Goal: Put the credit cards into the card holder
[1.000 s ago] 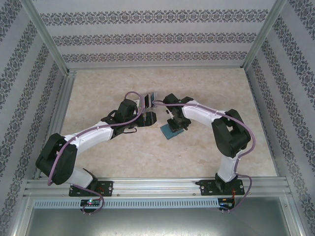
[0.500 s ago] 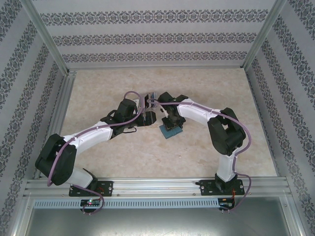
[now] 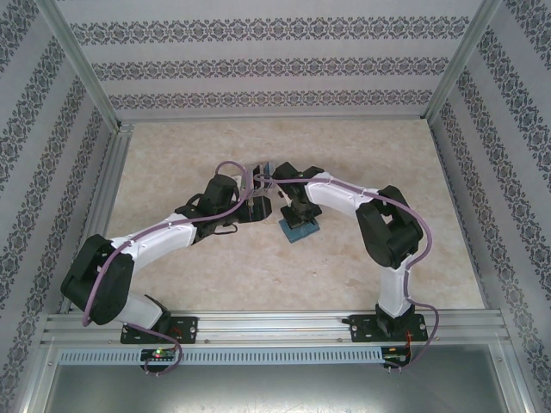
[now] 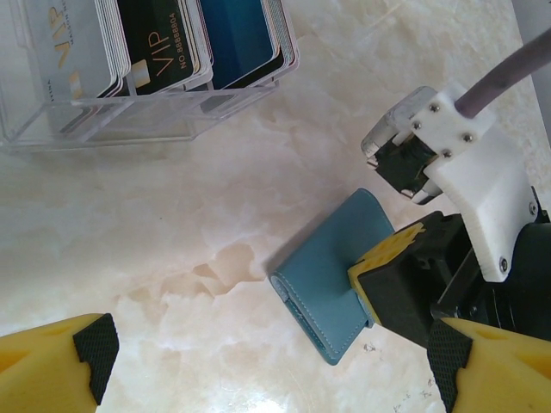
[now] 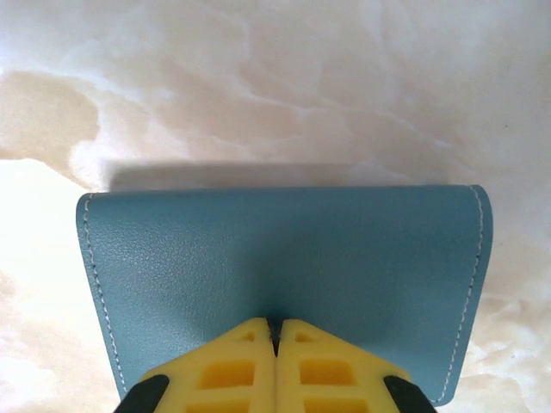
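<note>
resting the right gripper (image 5: 275, 331), fingertips squeezed together with nothing between them, on the closed wallet (image 5: 284, 249) lying flat near the clear stand (image 4: 52, 120) of cards (image 4: 164, 34); holding the left gripper (image 4: 271, 357) spread wide, empty. risking the wallet skating across the smooth table (image 5: 258, 69), tips slipping off the cover before lifting it. laying its long axis slantwise to the stand, layered edge turning away from it

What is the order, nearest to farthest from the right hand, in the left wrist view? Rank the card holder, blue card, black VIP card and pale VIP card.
1. card holder: at the right hand, lower right.
2. blue card: right end of the clear stand.
3. black VIP card: middle of the stand.
4. pale VIP card: left end.
</note>
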Robot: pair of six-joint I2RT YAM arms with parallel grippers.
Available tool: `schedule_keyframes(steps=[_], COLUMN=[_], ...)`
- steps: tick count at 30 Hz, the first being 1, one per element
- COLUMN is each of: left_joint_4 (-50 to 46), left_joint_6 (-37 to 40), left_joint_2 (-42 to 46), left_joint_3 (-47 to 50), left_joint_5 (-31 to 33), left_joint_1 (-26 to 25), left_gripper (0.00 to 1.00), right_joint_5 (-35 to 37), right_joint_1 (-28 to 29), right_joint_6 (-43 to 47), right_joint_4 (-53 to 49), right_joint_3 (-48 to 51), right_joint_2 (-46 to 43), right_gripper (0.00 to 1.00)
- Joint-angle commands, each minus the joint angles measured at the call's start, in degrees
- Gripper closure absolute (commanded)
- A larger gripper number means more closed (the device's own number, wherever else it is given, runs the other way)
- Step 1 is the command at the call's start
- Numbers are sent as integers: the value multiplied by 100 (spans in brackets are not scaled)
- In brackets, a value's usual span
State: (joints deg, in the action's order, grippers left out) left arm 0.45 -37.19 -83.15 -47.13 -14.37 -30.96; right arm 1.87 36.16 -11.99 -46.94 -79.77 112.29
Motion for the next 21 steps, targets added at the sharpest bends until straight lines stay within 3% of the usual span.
schedule_keyframes(steps=[1,14,21], left_joint_4=[-19,42,385], left_joint_6=[-24,-209,-473], left_joint_2=[121,-14,-275], left_joint_3=[55,-71,-32], left_joint_5=[44,-416,-822], left_joint_1=[72,125,146], left_gripper=[5,7,7], right_joint_5=[147,21,-300], right_joint_1=[16,-1,-321], right_joint_6=[50,706,511], right_joint_4=[2,1113,1434], right_joint_3=[148,734,1290], right_joint_2=[-143,-2100,-2573], right_gripper=[100,100,100])
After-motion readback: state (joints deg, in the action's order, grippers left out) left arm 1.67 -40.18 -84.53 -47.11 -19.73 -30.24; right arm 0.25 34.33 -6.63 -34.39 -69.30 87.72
